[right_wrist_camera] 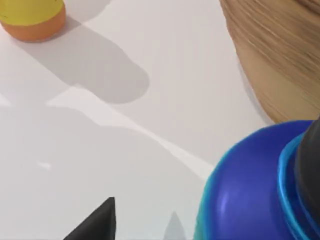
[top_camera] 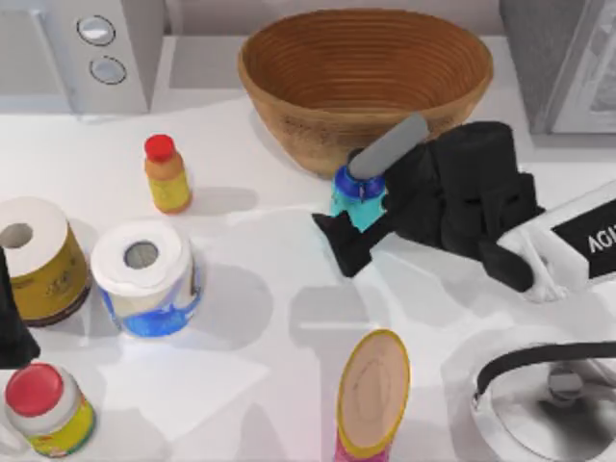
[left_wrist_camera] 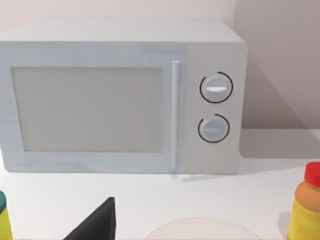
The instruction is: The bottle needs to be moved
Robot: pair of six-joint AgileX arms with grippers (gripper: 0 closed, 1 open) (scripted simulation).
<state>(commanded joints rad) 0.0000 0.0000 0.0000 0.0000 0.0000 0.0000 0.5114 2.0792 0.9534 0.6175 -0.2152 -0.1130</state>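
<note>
— Blue and black, that's the bottle. Where is it?

— Near the table's middle, just in front of the brown basket. Moving looks just begun.

— Who has it?

— The right gripper is around it. One finger is on its near side. I can't tell if it's squeezing.

— The left gripper?

— Parked at the left edge.

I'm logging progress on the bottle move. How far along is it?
Done: the right tool has reached the bottle, which stands beside the wicker basket. In hand: the tool sits around it, though I can't confirm a closed grip. Left: lifting and carrying it; it looks to be on the table. The left arm waits at the table's left edge.
</note>
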